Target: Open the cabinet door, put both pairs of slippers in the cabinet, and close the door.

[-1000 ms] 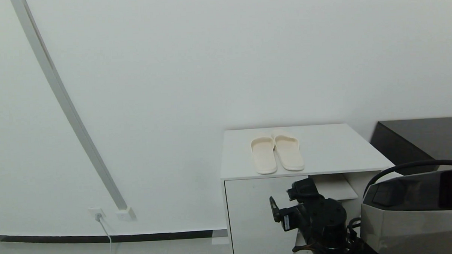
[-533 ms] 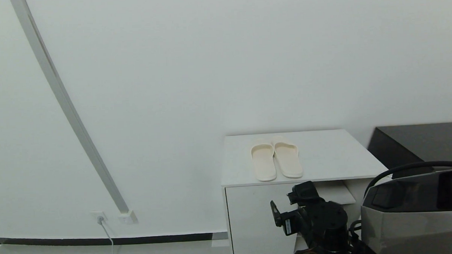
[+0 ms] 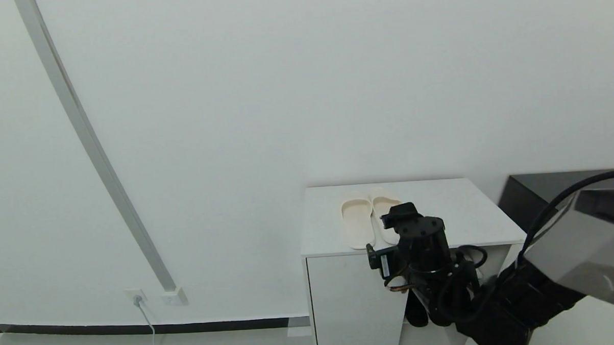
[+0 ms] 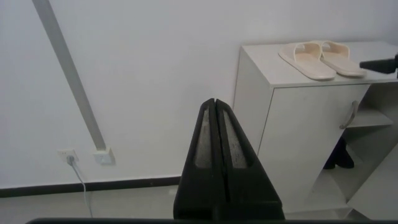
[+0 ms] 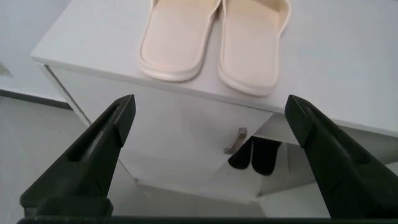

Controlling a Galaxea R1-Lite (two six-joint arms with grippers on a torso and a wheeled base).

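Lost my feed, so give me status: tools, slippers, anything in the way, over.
Left tool shut, empty. Right tool open, hovering before cream slippers on cabinet top. Dark pair inside open compartment. Nothing blocking.

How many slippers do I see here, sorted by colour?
Cream slippers: 2, on top of the cabinet
Black slippers: 2, inside the cabinet
Total: 4
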